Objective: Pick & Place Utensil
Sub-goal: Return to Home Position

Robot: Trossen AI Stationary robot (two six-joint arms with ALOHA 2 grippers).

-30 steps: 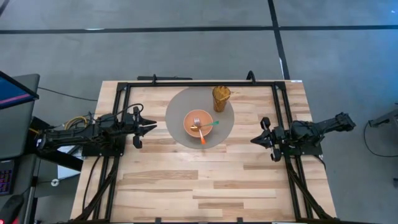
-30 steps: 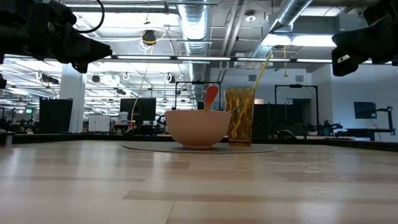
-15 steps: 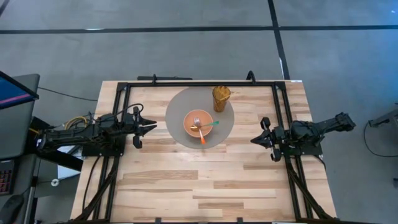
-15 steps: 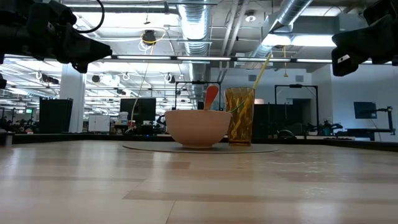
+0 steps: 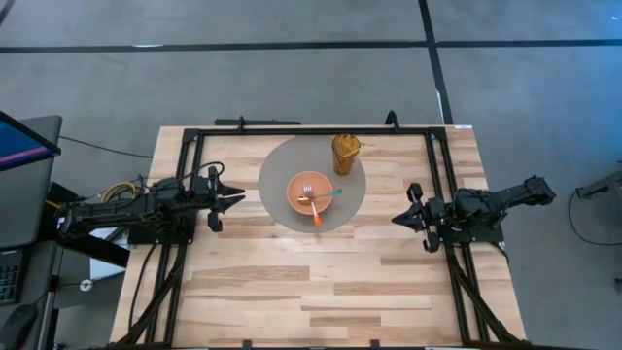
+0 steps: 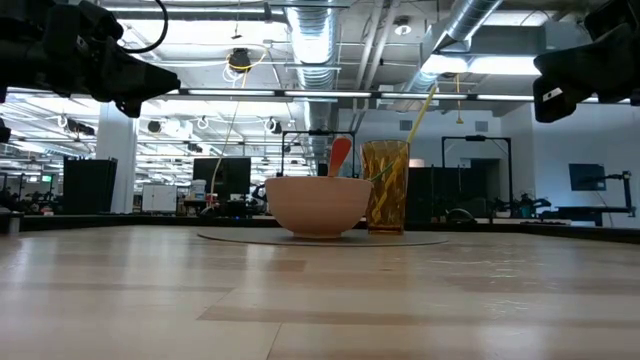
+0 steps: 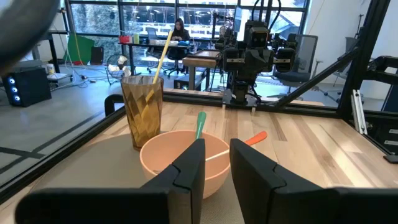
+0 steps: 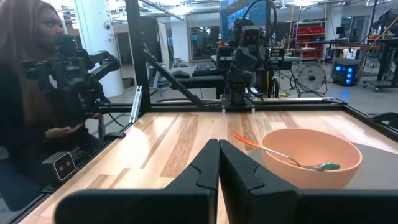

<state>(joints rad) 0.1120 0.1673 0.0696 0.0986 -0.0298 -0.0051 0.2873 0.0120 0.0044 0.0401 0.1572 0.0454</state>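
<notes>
A salmon bowl [image 5: 310, 194] sits on a round grey mat [image 5: 282, 165] in the middle of the table. Utensils rest in it, leaning on the rim: an orange-handled fork [image 5: 307, 190] and a green-handled spoon. An amber cup [image 5: 345, 153] with a yellow straw stands upright on the mat's far right part. My left gripper [image 5: 236, 198] hovers left of the mat, its fingers [image 7: 189, 168] a narrow gap apart. My right gripper [image 5: 397, 220] hovers right of the mat, fingers [image 8: 208, 163] shut. Both point at the bowl and touch nothing.
A black frame [image 5: 292, 128] runs round the table's far, left and right sides. Bare wood lies between the mat and the near edge [image 5: 311, 321]. A person [image 8: 31, 93] sits beyond the table's right side.
</notes>
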